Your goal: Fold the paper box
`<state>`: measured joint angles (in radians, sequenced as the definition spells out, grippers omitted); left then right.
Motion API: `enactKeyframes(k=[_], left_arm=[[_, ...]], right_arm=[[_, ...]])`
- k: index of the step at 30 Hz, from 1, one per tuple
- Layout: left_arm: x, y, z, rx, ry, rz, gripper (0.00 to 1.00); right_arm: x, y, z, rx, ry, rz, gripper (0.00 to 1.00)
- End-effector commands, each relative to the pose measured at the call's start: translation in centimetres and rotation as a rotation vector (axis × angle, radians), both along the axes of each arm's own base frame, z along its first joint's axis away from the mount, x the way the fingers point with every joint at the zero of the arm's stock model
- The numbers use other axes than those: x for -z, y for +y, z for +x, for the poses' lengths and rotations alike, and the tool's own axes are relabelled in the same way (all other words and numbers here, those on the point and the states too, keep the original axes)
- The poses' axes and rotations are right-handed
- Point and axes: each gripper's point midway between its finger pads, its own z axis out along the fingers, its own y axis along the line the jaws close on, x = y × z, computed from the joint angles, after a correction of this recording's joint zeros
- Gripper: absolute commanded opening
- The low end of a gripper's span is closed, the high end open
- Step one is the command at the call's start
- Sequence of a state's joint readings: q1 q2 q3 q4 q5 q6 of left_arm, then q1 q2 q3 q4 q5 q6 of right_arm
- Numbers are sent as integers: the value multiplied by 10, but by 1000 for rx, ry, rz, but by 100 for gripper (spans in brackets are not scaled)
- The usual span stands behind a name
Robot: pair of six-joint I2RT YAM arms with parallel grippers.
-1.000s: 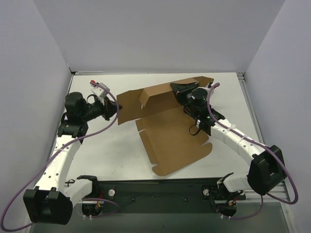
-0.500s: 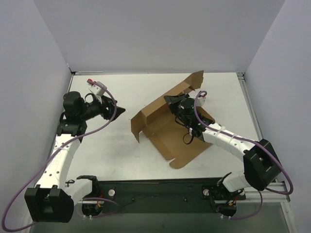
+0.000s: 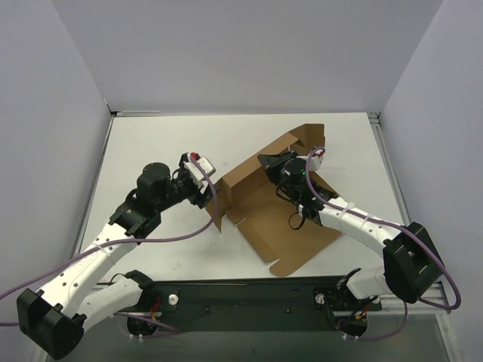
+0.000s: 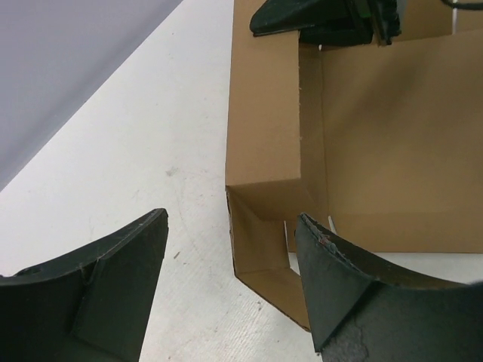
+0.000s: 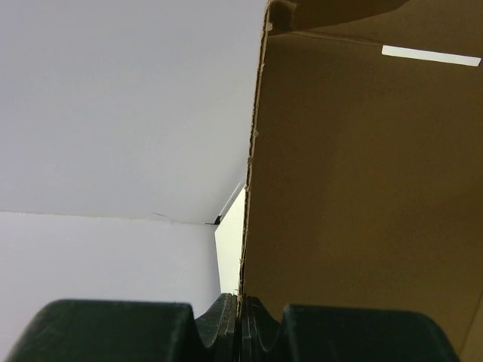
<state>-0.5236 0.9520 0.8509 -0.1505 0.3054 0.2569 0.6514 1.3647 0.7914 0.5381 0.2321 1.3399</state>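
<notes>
Plain brown corrugated cardboard box (image 3: 283, 222), partly folded, right of centre on the white surface (image 3: 158, 143). Large base panel flat, spreading toward the near right. One long wall panel raised along the far-left side of that base, a short end flap bent round at its near-left corner, another flap standing tall at the far right end.

Right fingers (image 3: 272, 161) clamped on the top edge of the raised wall, about midway along it. From the right wrist view, pressed together on the thin cardboard edge, the sheet rising straight up out of the grip, brown inner face to the right.

Left fingers (image 4: 113, 286) spread wide apart, holding nothing, aimed at the near-left corner of the box. From the left wrist view, that folded corner framed in the gap between the two dark tips; whether touching either one, not clear.

Left arm stretched diagonally across the surface toward the box; right arm reaching in over the flat base panel.
</notes>
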Motion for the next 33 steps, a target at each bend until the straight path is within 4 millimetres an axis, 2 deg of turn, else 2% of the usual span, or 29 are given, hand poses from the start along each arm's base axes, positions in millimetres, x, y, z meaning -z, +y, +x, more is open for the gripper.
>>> enactKeyframes(k=[1,6,14,20,24,26,29,33], left_arm=[[9,7,16,-106,-107,130,78],[25,2,26,-132,-84,180,78],[45,-18,33,-90,-29,191,78],[50,-30,37,-68,-6,156,77],[62,-37,41,-56,37,160,77],[59,-41,46,-61,26,137,77],[56,-43,51,-76,13,114,72],[62,-46,51,-66,32,114,57]], right_arm=[[-26,-1,-3,-6,-65,60,0],[-24,-2,-4,-7,-63,80,0],[-14,-7,-4,2,-48,97,0],[-10,-9,-3,6,-40,107,0],[-8,-10,-3,3,-38,117,0],[-7,-11,-3,7,-37,117,0],[-6,-12,-3,7,-35,118,0],[-3,-13,-3,5,-29,116,0]])
